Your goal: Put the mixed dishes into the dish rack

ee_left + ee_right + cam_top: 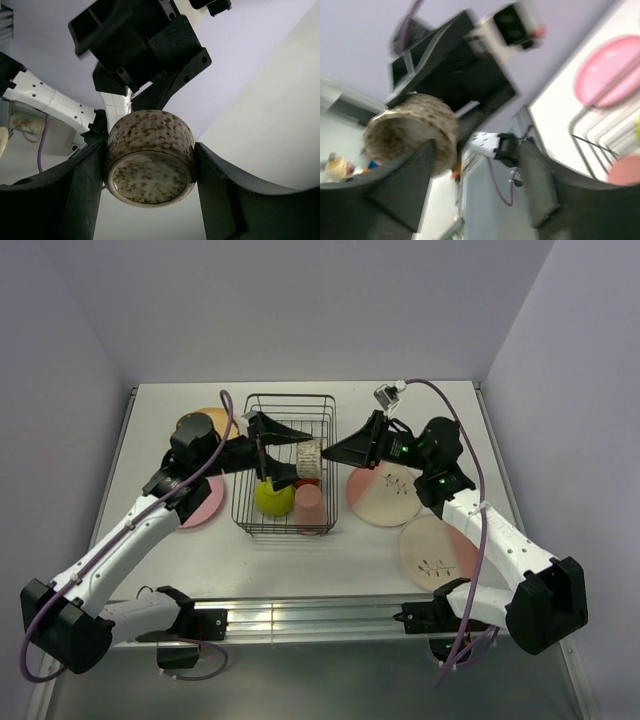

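Nearest the arm bases, on the right side of the table, lies the cream-pink plate with twig drawing, and just beyond it the pink-and-cream plate, the two close but apart. On the left, level with that second plate, the pink plate lies partly under the left arm. Between them stands the dish rack, its long side running away from the bases. In its near end sit the lime-green bowl and, just beside it to the right, the salmon-pink cup. A bit of the red-brown mug shows just behind that cup, mostly hidden. Above the rack's middle the left gripper clamps the small grey-beige cup, lifted clear of the wire. Its two fingers press on opposite sides of the speckled wall, and one round end faces the wrist camera. The right gripper reaches in from the right with its tips close to this cup. Its jaws are spread wide with nothing between them, and the cup shows beside one finger in the blurred wrist view. Farthest back on the left, the orange-yellow plate lies partly behind the left arm.
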Motion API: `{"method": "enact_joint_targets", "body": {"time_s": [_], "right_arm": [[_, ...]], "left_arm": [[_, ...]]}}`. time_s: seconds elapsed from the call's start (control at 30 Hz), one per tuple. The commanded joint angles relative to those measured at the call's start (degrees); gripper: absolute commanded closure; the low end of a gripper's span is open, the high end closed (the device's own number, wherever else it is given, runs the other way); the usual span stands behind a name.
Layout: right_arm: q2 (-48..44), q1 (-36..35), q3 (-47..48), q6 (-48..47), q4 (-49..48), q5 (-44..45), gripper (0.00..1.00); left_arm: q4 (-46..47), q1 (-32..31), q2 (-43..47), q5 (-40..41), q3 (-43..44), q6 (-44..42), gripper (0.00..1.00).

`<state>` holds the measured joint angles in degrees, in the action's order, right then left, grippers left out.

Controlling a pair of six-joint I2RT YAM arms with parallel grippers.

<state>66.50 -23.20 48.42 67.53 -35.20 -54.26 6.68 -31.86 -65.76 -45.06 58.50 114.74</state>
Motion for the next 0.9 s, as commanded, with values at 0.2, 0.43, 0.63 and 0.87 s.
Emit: {"method": "enact_joint_targets", "body": {"time_s": [0.2, 0.43, 0.63, 0.87], "right_arm": [[-5.6, 1.9, 14.6, -28.2, 55.5, 26.0, 0.18], [-8.8, 3.4, 15.6, -32.0, 61.7, 29.3, 0.18], [-10.1, 4.0, 14.6, -32.5, 63.0, 28.4, 0.19], [-11.2, 4.6, 13.5, -33.3, 63.9, 27.8, 0.19]], "left_arm": [[-62.0, 16.8, -2.9, 8.7, 22.6, -45.9, 1.00], [-74.4, 15.4, -7.0, 28.0, 23.1, -62.9, 1.00], [-73.5, 9.8, -7.8, 38.9, 19.3, -64.1, 1.00], [-70.8, 5.1, -12.2, 44.7, 18.0, -65.2, 1.00]]}}
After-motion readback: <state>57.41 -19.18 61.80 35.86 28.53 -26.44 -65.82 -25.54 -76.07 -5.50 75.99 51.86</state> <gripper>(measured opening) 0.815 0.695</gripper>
